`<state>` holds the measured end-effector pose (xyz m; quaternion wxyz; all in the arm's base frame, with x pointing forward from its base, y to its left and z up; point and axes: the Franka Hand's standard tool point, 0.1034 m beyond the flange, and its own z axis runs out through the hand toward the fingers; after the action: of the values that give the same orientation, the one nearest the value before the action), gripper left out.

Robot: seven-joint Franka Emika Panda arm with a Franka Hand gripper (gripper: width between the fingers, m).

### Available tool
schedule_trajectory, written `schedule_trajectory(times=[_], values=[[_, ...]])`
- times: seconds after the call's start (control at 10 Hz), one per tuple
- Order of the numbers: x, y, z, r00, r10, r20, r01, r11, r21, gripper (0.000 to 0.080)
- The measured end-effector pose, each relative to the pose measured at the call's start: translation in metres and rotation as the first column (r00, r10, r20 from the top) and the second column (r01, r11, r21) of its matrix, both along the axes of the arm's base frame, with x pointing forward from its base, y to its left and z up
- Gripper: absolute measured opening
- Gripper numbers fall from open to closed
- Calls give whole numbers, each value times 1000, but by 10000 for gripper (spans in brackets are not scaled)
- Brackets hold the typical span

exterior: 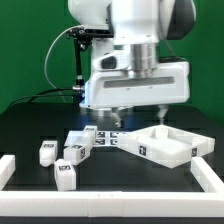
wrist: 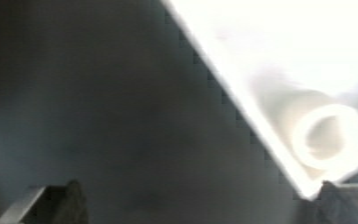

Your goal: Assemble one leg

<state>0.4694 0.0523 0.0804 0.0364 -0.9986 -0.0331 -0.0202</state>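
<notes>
Several small white legs with black-and-white tags lie on the black table at the exterior view's left: one leg [exterior: 47, 153], a second [exterior: 74, 151], a third [exterior: 65, 174] nearer the front, a fourth farther back. The large white square tray-like part [exterior: 165, 144] lies at the right. My gripper [exterior: 140, 117] hangs open and empty above the table, by the tray part's far side and to the right of the legs. In the wrist view the gripper [wrist: 202, 206] is open with only dark table between the fingertips [wrist: 59, 204]. A blurred edge of the white part with a round hole [wrist: 329, 135] shows beside one finger.
The marker board [exterior: 111, 137] lies under the gripper, between the legs and the tray part. White rails border the table at the left [exterior: 6, 170], right [exterior: 208, 178] and front [exterior: 110, 206]. A black cable hangs behind the arm at the left.
</notes>
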Motion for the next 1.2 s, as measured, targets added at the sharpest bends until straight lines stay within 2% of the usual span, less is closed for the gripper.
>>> schedule_trajectory(times=[0.2,0.3,0.6,0.7,0.9,1.1,1.2], values=[[-1,-7,-3,1000,-3,-6,3,1000,-2,649],[0,-4,-4,1000,20,8,-20,1000,-9,649],[-9,21,-28,951,296,88,-290,954,-79,649],[-13,24,-41,932,352,83,-345,934,-89,649],[-11,22,-37,940,331,82,-324,942,-85,649],[-12,21,-39,940,332,78,-326,942,-85,649],[-17,13,-49,934,352,57,-347,934,-87,649]])
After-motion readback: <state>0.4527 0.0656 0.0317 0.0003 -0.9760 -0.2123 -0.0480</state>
